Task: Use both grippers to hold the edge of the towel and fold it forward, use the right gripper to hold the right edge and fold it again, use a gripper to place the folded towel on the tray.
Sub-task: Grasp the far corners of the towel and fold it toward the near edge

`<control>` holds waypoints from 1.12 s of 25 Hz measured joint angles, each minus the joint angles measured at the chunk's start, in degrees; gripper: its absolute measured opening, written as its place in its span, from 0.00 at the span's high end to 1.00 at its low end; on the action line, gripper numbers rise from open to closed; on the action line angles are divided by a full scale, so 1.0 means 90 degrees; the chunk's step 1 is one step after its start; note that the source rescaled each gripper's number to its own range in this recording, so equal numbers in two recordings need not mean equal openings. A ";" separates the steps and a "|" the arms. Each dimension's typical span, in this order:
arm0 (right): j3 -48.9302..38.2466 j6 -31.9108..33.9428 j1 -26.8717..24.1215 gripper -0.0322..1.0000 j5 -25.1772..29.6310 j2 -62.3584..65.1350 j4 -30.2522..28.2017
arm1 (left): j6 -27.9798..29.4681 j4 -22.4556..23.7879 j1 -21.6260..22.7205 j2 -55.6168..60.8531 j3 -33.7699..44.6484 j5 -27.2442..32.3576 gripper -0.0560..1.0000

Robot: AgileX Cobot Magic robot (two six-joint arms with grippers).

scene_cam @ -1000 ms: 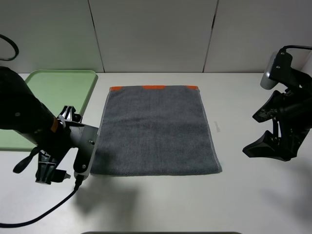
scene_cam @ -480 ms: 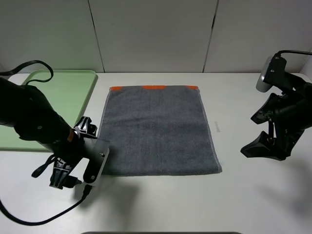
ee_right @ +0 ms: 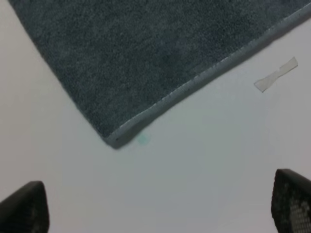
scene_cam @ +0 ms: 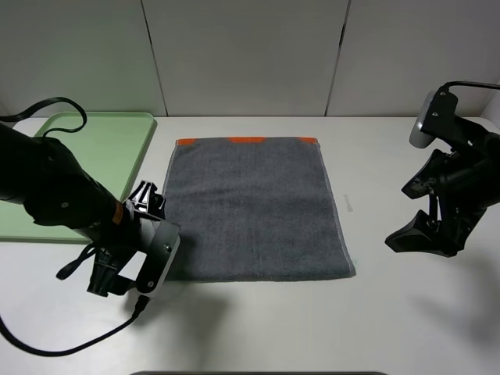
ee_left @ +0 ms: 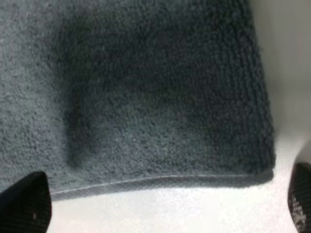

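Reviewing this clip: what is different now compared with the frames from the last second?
The left end effector swung right, toward the near left corner of the towel, and now sits open by the plain hem. The right end effector edged slightly left and is also open. Nothing was grasped or released. The towel stayed flat, and the tray did not move.

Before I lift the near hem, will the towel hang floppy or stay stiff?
Likely floppy: the towel is terry cloth lying flat on the table, so it should drape from a pinch. Its looped surface probably grips rather than slips.
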State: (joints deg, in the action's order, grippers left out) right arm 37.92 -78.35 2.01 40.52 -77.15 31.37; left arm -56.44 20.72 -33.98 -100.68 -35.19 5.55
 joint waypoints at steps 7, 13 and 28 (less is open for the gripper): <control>0.0000 0.0000 0.0000 0.00 0.0000 0.0000 0.0000 | -0.0165 -0.0005 0.0000 -0.0215 -0.0091 -0.0031 0.01; 0.0000 0.0000 0.0000 0.00 0.0000 0.0000 0.0000 | -0.0209 0.0061 -0.0213 -0.0388 -0.0161 -0.0543 0.03; 0.0000 -0.0182 0.0104 0.00 0.0139 0.0000 0.0308 | -0.0106 0.0150 -0.0593 -0.0582 -0.0278 -0.0824 0.05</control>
State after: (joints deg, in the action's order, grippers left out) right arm 37.92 -80.00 2.95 41.77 -77.15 34.14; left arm -57.39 22.07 -39.32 -105.92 -37.69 -1.87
